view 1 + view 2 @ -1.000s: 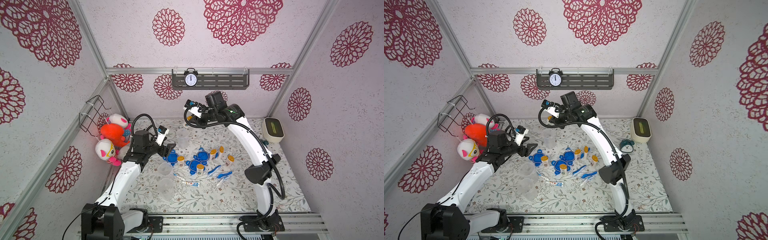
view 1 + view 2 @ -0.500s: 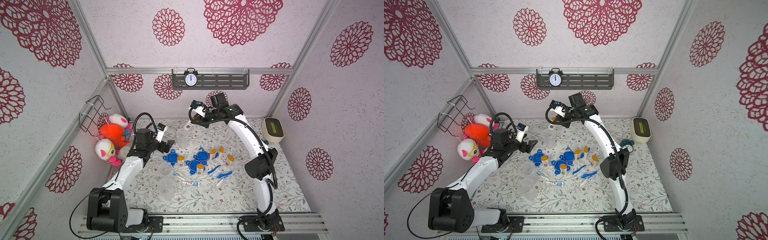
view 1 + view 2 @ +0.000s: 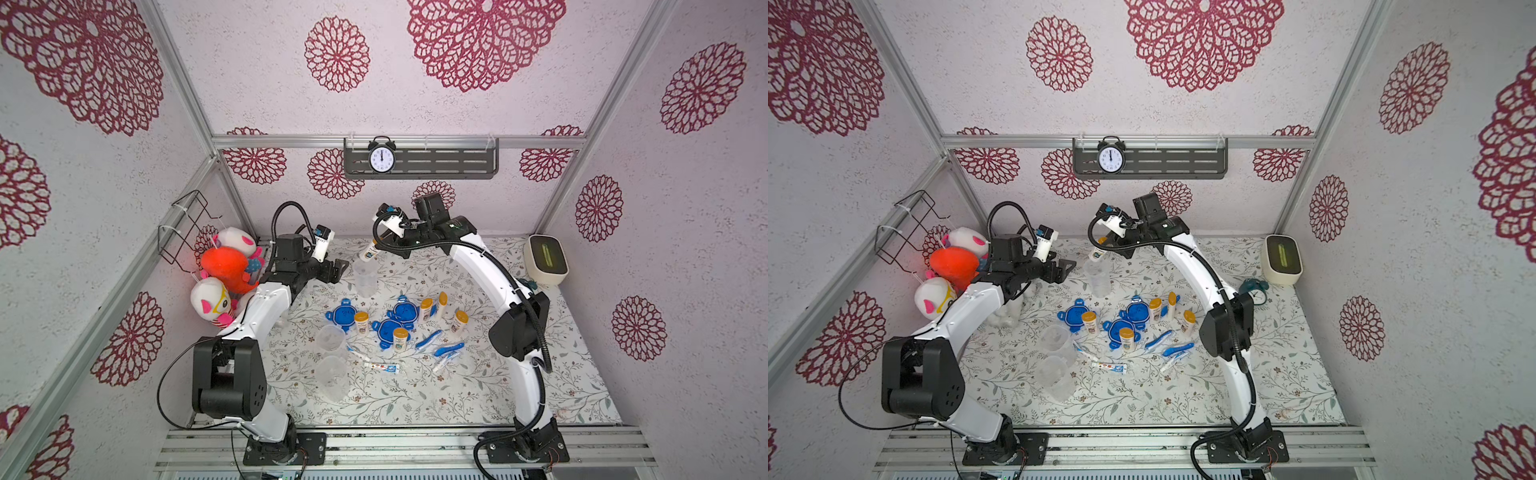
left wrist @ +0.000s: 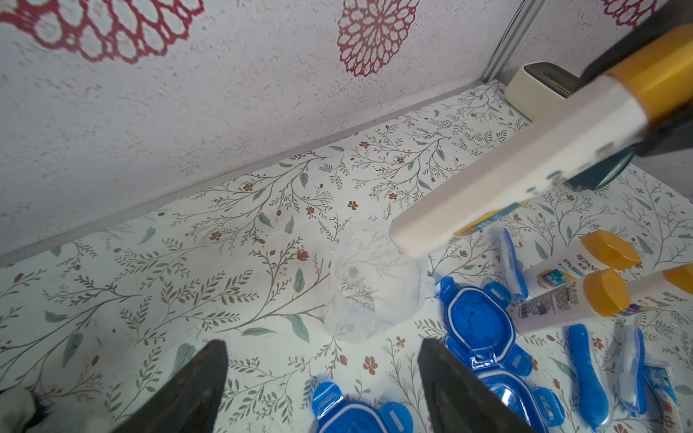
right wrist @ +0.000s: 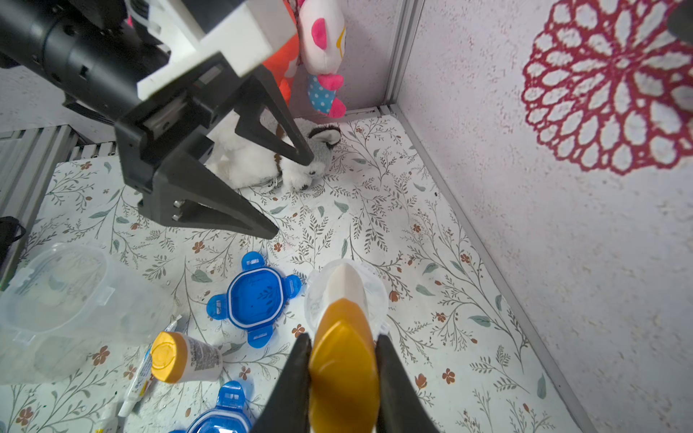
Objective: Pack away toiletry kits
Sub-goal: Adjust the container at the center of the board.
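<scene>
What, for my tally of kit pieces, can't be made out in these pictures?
- The teal clock: in a top view, mostly behind the right arm.
- The held bottle: cap end cut off by the left wrist view's edge; label blurred.
- The plush dog: partly behind the left gripper in the right wrist view.

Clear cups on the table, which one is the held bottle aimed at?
The lone cup at the back, directly below the bottle in the right gripper. The other two cups sit together nearer the front.
</scene>
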